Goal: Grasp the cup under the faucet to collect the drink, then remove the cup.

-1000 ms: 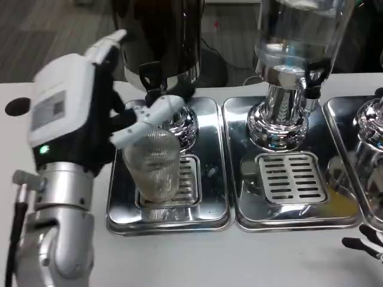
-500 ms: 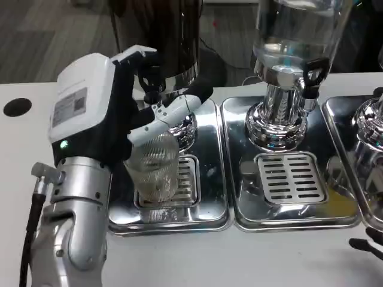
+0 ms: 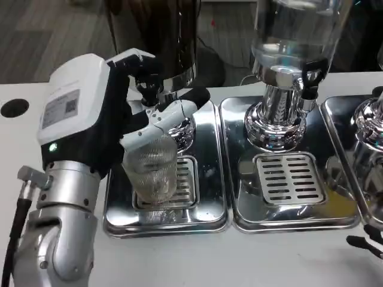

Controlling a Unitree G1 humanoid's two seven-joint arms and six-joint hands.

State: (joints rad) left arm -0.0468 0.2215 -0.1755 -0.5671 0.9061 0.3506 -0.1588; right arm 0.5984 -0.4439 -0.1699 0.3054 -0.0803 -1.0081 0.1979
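Observation:
A clear ribbed cup (image 3: 154,173) stands upright on the drip grate (image 3: 188,179) of the left steel tray (image 3: 213,179), below the black faucet (image 3: 149,91) of the dark dispenser (image 3: 158,36). My left hand (image 3: 84,119) is at the cup's left side. Its white and black fingers (image 3: 164,116) are at the faucet above the cup. The hand hides the cup's left edge. Whether any drink is in the cup is unclear. Black fingertips of my right hand (image 3: 364,244) show at the bottom right edge, low over the table.
A clear-tank dispenser (image 3: 296,36) stands on a second steel tray (image 3: 287,222) with its own grate in the middle. Part of a third dispenser (image 3: 371,122) shows at the right edge. A black round hole (image 3: 13,107) marks the white table at left.
My left hand has moved right and its fingers have closed at the faucet above the cup. The cup stays on the grate. The right fingertips have barely shifted.

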